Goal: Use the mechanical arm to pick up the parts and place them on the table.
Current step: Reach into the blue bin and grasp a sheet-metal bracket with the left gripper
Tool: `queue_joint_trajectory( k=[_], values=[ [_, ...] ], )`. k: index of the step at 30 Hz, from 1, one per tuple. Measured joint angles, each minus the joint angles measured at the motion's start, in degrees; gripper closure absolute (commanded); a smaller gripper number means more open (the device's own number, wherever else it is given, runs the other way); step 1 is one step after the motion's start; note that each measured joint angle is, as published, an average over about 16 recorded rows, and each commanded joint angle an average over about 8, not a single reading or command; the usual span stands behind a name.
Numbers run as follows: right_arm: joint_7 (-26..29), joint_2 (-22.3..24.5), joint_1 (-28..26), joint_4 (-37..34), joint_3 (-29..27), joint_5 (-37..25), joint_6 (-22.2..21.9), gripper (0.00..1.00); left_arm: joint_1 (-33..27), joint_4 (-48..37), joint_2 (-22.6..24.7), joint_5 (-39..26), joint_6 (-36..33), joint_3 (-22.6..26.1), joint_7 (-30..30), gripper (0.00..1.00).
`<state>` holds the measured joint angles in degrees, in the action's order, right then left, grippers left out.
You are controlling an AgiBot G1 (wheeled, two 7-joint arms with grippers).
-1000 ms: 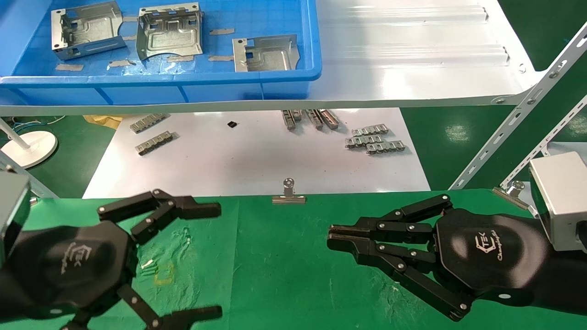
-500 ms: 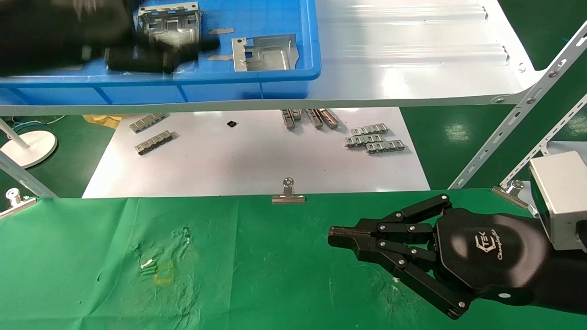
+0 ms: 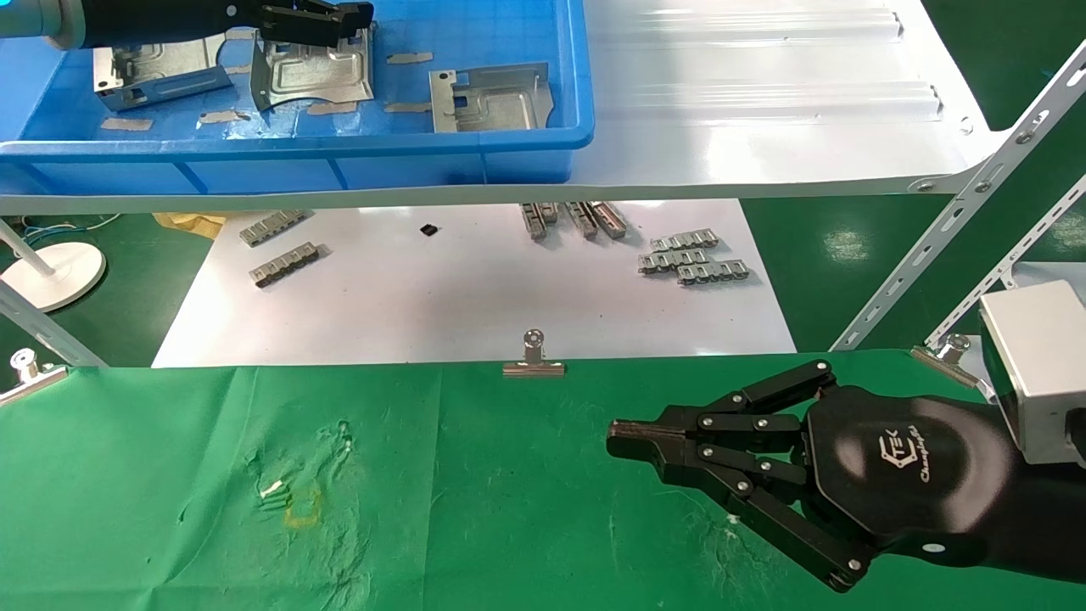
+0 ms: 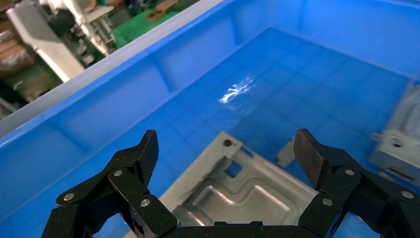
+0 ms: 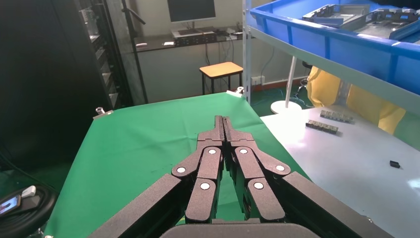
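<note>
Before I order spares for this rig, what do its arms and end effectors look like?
Both match. The right end effector has a black hexagonal palm with a white "TEK" logo, black jointed linkage fingers studded with silver rivets, and a grey boxy wrist. The left end effector has the same black riveted linkages, ending in flat, rough-textured pads. No cables show.

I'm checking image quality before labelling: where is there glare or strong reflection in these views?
Head view: broad white glare on the glossy shelf, and a sheen on the right hand palm. Left wrist view: a small bright reflection on the blue bin floor, beyond the part under the open left hand. Right wrist view: no marked glare on the green cloth.
</note>
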<state>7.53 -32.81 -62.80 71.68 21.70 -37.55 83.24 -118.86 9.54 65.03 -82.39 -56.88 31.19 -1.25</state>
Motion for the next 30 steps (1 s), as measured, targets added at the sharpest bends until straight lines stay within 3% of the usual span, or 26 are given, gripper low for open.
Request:
queue_joint_trajectory(
  k=[7,9,15,17,30],
  values=[
    [0.0,0.0,0.0,0.0,0.0,0.0,0.0,1.00,-3.0,-6.0,2.0,-2.6,2.2,1.7,0.4,0.06],
    [0.0,0.0,0.0,0.0,0.0,0.0,0.0,1.00,-3.5,-6.9,2.2,-3.1,2.5,2.0,0.5,0.22],
    [0.0,0.0,0.0,0.0,0.0,0.0,0.0,1.00,-4.0,-8.2,2.6,-4.3,3.4,2.8,1.4,0.90],
    [0.0,0.0,0.0,0.0,0.0,0.0,0.0,1.00,-3.9,-8.3,2.8,-4.7,3.9,3.1,2.1,1.00],
    [0.0,0.0,0.0,0.0,0.0,0.0,0.0,1.00,-3.1,-8.2,3.7,-5.2,7.9,3.4,7.0,1.00]
  ],
)
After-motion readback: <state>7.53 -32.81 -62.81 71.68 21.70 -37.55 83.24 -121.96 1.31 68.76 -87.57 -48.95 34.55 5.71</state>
